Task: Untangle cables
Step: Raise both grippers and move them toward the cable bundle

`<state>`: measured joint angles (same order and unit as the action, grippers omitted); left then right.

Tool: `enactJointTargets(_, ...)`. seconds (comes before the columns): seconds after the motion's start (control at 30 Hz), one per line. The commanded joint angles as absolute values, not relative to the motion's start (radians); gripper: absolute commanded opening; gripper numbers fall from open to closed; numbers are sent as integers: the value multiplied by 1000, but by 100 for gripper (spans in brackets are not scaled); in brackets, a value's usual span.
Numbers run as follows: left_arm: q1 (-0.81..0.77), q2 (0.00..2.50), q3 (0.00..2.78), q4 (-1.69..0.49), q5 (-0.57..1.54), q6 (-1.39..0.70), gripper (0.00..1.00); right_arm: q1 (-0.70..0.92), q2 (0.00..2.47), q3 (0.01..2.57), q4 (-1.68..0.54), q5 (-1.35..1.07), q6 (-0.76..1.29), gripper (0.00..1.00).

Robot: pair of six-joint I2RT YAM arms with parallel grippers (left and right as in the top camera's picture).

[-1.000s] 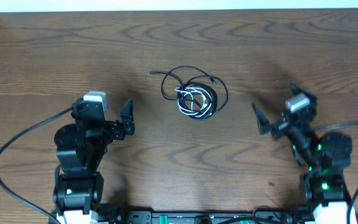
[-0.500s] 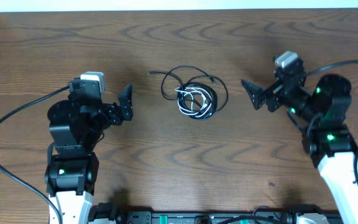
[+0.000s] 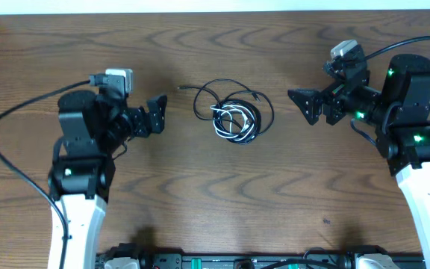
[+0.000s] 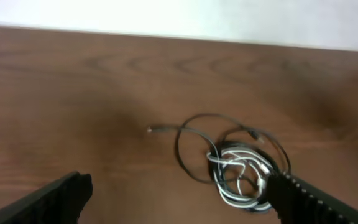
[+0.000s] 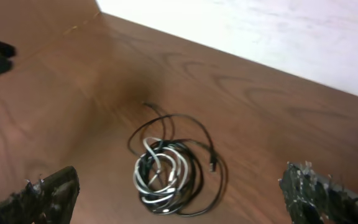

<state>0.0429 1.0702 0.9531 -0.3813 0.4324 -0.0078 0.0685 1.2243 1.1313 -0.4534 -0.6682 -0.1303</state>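
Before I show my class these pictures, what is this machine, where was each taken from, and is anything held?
Two robot arms at a wooden table. One picture looks down from above; the other two come from a camera on each wrist, so the dark shapes in their bottom corners are that arm's own fingers. A tangle of thin cables, black ones and one white, lies between the arms. The left hand and right hand are open, clear of the cables, holding nothing.

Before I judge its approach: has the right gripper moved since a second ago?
Yes. Overhead, the right gripper moved up-frame, now level with the cables, which stayed put.
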Motion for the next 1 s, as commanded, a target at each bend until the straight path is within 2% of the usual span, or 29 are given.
enactJointTargets(0.0, 38, 1120, 1040, -446, 476, -21, 95, 65, 1240, 1156, -472, -744, -119, 99)
enactJointTargets(0.17, 38, 1164, 1070, -479, 569, -21, 95, 65, 1250, 1156, -498, -739, -120, 99)
enactJointTargets(0.53, 38, 1228, 1066, -605, 566, -20, 95, 67, 1270, 1153, -499, -732, -120, 99)
enactJointTargets(0.7, 38, 1271, 1066, -564, 565, -21, 95, 70, 1375, 1156, -482, -692, 20, 93)
enactJointTargets(0.83, 38, 1307, 1066, -537, 565, -23, 95, 93, 1486, 1209, -492, -656, 74, 93)
enactJointTargets(0.97, 38, 1343, 1066, -530, 564, -43, 95, 145, 1627, 1343, -584, -511, 83, 93)
